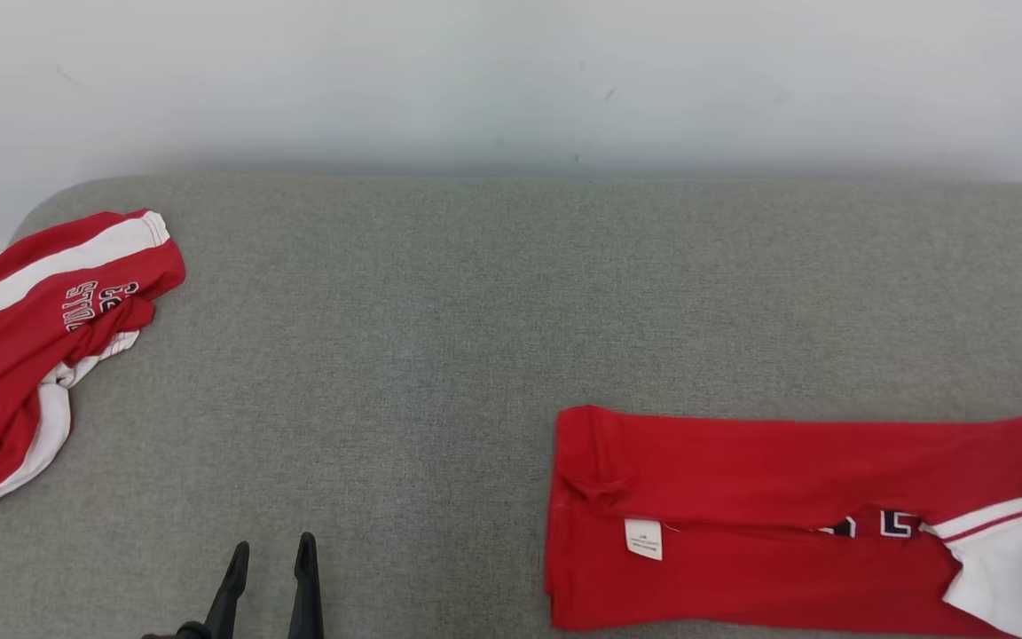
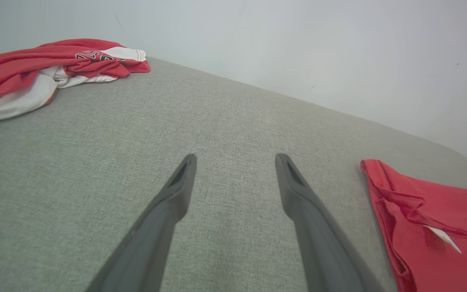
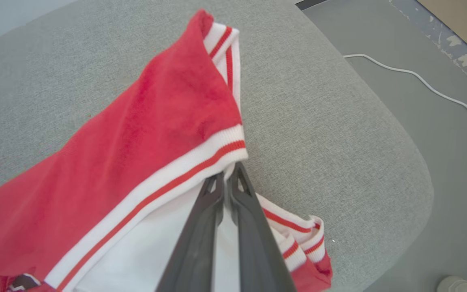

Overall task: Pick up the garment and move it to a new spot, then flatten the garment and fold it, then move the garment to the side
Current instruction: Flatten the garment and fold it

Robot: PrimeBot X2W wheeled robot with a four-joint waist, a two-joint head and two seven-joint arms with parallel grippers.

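Note:
A red garment (image 1: 742, 524) with white ribbed, red-striped trim lies stretched in a long band across the right front of the grey padded surface (image 1: 475, 311), a white label showing on it. In the right wrist view my right gripper (image 3: 227, 176) is shut on the striped white edge of the garment (image 3: 156, 134), lifting a fold of it. My left gripper (image 1: 273, 543) hovers open over bare grey fabric at the lower left, nothing between its fingers (image 2: 176, 194). The garment's left end (image 2: 432, 227) lies a short way to its right.
A second red and white garment (image 1: 32, 346) with lettering lies crumpled at the far left edge, also seen as a heap (image 2: 35, 73). A pale wall runs behind. The surface's rounded corner (image 3: 416, 178) drops to a grey floor with a white cable (image 3: 420, 81).

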